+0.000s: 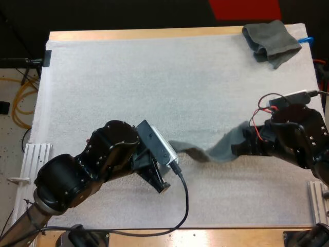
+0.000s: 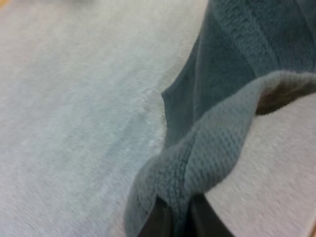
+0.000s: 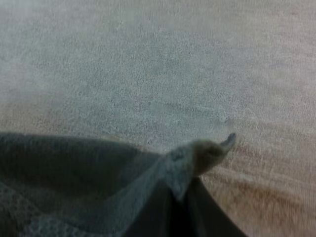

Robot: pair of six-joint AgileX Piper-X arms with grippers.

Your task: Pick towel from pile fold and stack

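- The left tool (image 2: pixel 180 217) is clamped on a dark grey-green terry towel (image 1: pixel 221 146). Its two black fingers (image 2: pixel 155 223) press a bunched, hemmed edge of the cloth from both sides, and cloth fills the gap between them.
- The right tool (image 3: pixel 180 212) is closed on the same towel. Its fingers (image 3: pixel 212 219) pinch a corner, and the corner's small tip pokes out just past the fingertips.
- Ahead of the left tool the towel runs on as a thick rolled fold, with a wider, darker sheet of it rising beside that fold.
- From the right tool the cloth spreads off to one side as a slack dark sheet.
- In the high view the towel spans the gap between the two tools as a twisted, sagging band. It is broader at the right tool's end and thinner toward the left tool. Whether its middle rests on the surface below I cannot tell.
- Under both tools lies a white fleecy mat (image 1: pixel 154 82), which covers nearly all of the wooden tabletop (image 1: pixel 144 34). Bare wood shows along the edge farthest from the tools.
- Well apart from both tools, far ahead of the right tool at the mat's far corner, a crumpled dark grey-green towel (image 1: pixel 271 42) lies in a loose heap. It does not touch the held one.
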